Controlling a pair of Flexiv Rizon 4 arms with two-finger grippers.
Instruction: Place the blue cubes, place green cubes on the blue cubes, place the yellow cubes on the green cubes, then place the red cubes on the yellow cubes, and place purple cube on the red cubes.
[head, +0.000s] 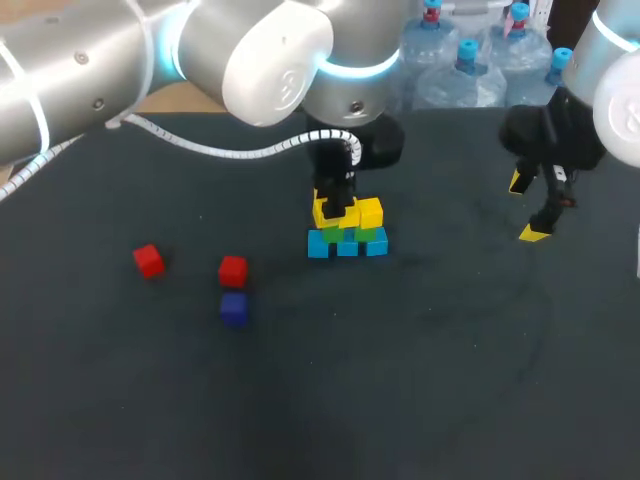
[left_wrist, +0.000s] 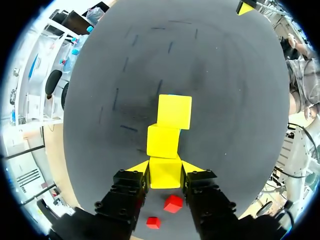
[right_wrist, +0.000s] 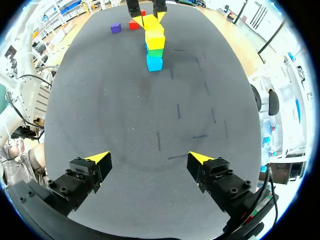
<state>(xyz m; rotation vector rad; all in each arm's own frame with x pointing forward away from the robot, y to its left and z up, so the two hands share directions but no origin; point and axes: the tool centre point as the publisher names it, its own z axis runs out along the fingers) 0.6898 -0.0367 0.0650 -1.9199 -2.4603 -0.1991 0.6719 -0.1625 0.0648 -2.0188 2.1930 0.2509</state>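
Blue cubes (head: 347, 247) and green cubes (head: 371, 235) are stacked. The left claw (left_wrist: 165, 167) is clamped on a yellow cube (left_wrist: 165, 176) at the stack. The right claw (right_wrist: 149, 159) is apart and empty. Red cubes (head: 232, 270) and the purple cube (head: 234, 308) lie unplaced on the table (head: 420, 380).

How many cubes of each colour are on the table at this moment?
Blue cubes: 3
Green cubes: 2 showing; more may be hidden
Yellow cubes: 3
Red cubes: 2
Purple cube: 1
Total: 11 in view

No legible text or markings
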